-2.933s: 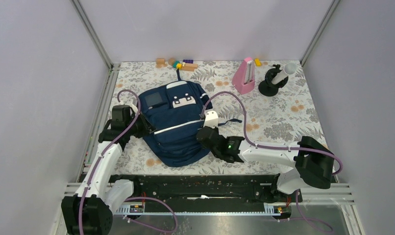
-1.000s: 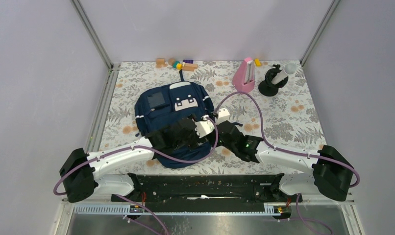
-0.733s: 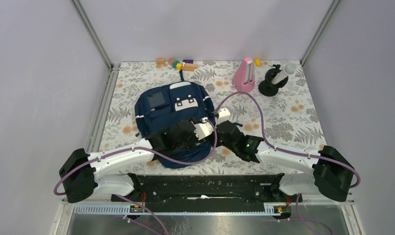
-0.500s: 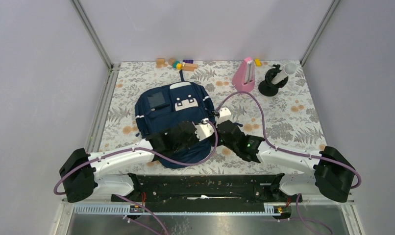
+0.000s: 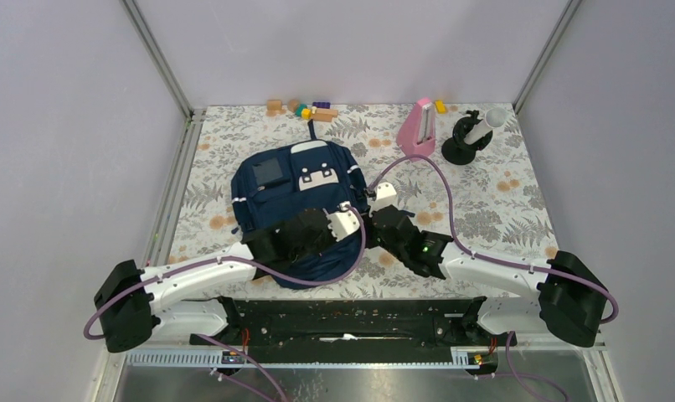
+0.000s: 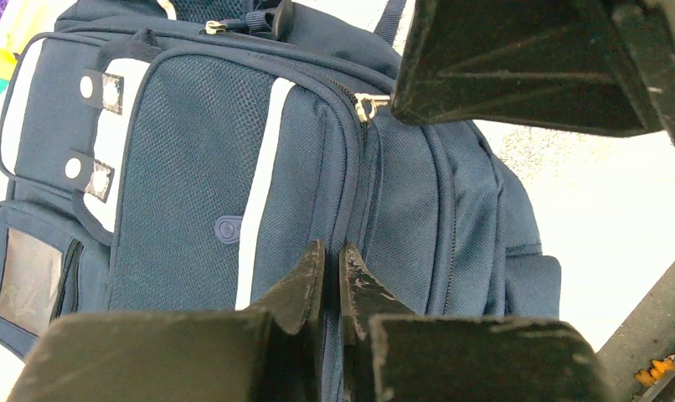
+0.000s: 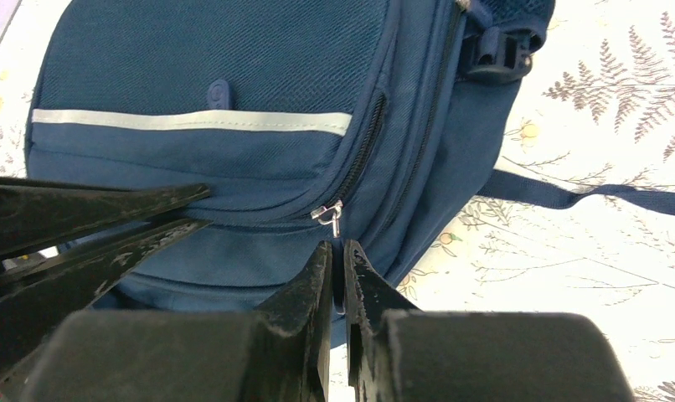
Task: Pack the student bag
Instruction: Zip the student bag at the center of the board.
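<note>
On floral table (image 5: 502, 193) | student bag (image 5: 288, 201): navy, white stripes, front up

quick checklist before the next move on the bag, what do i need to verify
1. student bag lying flat, front up: ok
2. Compartment opened for packing: not ok, zips look shut
3. left gripper shut against the bag's side: ok; fabric pinched: cannot tell
4. right gripper holding the zipper pull: ok, the pull is held between its tips
5. Grippers apart from each other: cannot tell, they are very close in the top view
</note>
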You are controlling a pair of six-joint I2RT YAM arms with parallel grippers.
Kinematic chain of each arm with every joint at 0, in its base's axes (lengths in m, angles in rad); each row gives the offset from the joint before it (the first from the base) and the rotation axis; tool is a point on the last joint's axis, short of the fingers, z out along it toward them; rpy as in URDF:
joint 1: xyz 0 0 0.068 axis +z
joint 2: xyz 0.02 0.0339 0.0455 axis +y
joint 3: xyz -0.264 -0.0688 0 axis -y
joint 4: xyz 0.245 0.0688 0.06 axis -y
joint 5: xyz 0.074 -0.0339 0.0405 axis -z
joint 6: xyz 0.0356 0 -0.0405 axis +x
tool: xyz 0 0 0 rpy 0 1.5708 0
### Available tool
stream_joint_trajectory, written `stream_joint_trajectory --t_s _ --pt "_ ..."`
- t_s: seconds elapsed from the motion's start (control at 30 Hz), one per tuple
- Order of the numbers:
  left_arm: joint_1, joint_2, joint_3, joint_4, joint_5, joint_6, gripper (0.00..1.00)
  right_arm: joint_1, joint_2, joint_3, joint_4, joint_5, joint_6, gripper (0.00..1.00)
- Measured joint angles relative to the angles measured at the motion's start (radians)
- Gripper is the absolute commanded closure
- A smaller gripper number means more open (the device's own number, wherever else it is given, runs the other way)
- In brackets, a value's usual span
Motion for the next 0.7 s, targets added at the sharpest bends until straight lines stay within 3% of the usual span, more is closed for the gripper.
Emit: stream_joint_trajectory --t_s 0.7 --pt "-0.008 -0.064 -0.010 -0.048 0.001 -0.050 1.00 0.004 0.042 0.041 -0.003 0.070 -0.063 1.00"
